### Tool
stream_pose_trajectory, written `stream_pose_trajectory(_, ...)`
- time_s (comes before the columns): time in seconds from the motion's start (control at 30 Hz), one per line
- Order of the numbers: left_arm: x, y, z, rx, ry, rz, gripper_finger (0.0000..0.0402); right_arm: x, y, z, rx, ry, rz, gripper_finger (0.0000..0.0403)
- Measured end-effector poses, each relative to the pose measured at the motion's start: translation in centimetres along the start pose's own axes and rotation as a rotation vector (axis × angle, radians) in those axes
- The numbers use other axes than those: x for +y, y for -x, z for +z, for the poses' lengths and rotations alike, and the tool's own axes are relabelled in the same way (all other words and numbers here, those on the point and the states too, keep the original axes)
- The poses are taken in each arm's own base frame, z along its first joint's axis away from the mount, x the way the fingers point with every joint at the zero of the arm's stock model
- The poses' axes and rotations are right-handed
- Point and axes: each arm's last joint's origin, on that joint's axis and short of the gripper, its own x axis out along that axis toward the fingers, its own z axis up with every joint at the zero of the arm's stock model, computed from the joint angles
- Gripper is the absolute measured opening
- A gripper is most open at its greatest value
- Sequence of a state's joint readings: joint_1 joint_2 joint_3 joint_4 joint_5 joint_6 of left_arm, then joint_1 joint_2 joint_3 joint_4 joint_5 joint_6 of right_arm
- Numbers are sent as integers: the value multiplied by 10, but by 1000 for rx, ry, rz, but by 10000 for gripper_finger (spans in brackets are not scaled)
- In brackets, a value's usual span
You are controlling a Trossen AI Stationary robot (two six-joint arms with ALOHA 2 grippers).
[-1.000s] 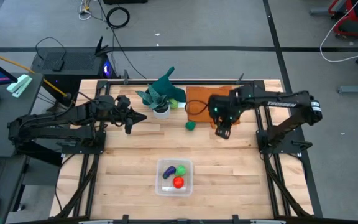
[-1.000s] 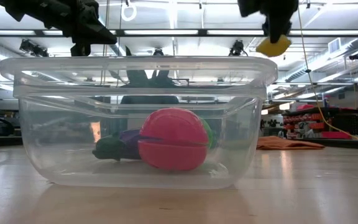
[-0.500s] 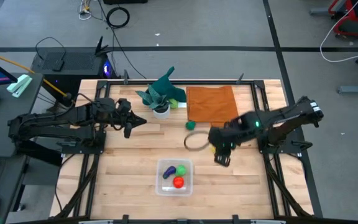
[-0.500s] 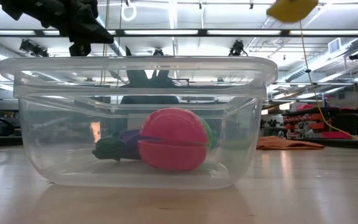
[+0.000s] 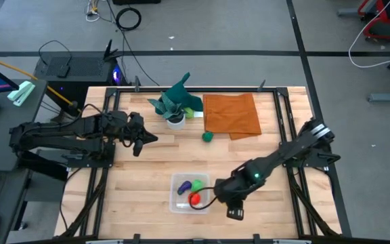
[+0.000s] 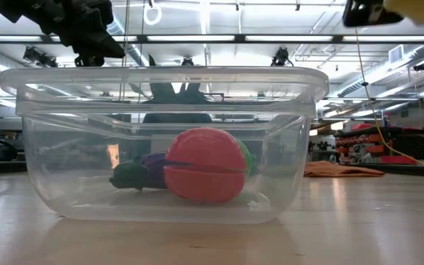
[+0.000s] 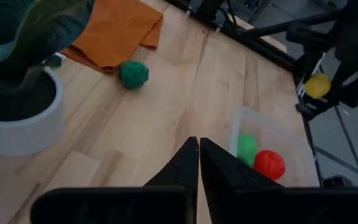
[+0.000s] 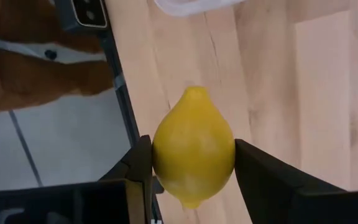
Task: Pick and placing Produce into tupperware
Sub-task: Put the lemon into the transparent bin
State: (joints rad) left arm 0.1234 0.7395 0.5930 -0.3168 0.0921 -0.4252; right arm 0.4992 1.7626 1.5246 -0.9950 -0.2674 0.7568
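Observation:
My right gripper hangs just off the right side of the clear tupperware, shut on the yellow lemon. The lemon also shows in the left wrist view and at the top edge of the low view. Inside the box lie the red, light green and purple pieces. The dark green piece rests on the table near the orange cloth. My left gripper hovers shut over the table's left half, in front of the potted plant. My right gripper pinches the lemon across its widest middle, one finger on each side. The fingers come from above, pointing down at the table. The lemon is lifted clear of the wood, its pointed ends free on either side of the fingers.
A teal-leaved plant in a white pot stands at the far middle, with an orange-brown cloth to its right. Bare wood lies between the box and the plant. A dark frame rail runs along the near table edge.
My right gripper has swept from beside the orange cloth at the far right toward the near edge and to the left, carrying the lemon, and now hangs beside the tupperware's right side. The left arm has barely moved.

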Motion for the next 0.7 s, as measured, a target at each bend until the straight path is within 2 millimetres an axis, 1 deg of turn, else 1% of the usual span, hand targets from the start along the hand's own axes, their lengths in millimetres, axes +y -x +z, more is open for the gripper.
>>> stream_pose_trajectory(0.07, 0, 0, 0, 1, -12, 2, 21, -4, -6, 7, 18, 4, 4, 131)
stream_pose_trajectory(0.13, 0, 0, 0, 4, -12, 4, 25, -9, -7, 16, 21, 14, 3, 131)
stream_pose_trajectory(0.3, 0, 0, 0, 3, -7, 4, 33, -9, 8, 54, -67, 115, 32, 131)
stream_pose_trajectory(0.43, 1, 0, -1, 7, -9, 6, 32, -10, 16, 83, -84, 183, -10, 131)
stream_pose_trajectory(0.57, 1, 0, -1, 13, -11, 9, 26, -14, 21, 100, -34, 269, -91, 131)
stream_pose_trajectory(0.7, 2, 1, -3, 30, -14, 16, 25, -13, 26, 116, -38, 329, -100, 131)
